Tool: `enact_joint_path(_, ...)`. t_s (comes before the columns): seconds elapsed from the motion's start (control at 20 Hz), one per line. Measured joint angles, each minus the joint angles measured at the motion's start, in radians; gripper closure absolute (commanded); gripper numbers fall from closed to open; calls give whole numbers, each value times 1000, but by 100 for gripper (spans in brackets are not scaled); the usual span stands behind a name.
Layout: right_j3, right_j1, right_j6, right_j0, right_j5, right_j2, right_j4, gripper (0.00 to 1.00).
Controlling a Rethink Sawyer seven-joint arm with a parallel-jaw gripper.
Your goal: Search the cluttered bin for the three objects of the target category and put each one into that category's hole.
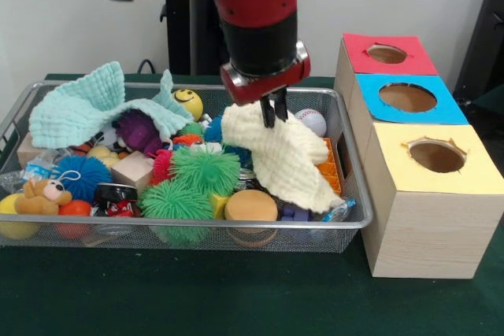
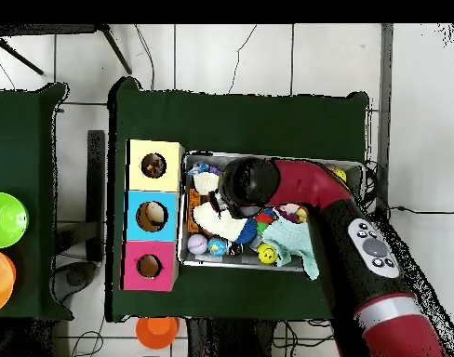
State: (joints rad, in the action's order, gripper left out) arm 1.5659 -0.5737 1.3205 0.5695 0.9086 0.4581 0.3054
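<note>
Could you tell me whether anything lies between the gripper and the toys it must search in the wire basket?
Yes. A pale yellow waffle-weave cloth drapes over toys in the silver wire-mesh basket, under the gripper, whose jaws pinch its top. A mint green cloth covers more at the front view's left.

A wide, shallow silver wire-mesh bin [image 1: 356, 218] sits heaped with toys. Just beside it, at three o'clock from the front, stands a pale wood-grain box whose round hole [image 1: 437, 155] in a yellow paper surround gapes open, small things in it.
</note>
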Motion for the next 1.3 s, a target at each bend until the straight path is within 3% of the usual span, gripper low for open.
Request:
enact_joint_path(0.4, 10, -85, 0, 66, 86, 47, -44, 100)
enact_joint_path(0.6, 10, -118, 0, 75, 204, 72, -45, 100)
enact_joint_path(1.3, -36, -154, -1, 95, 487, 161, -42, 100)
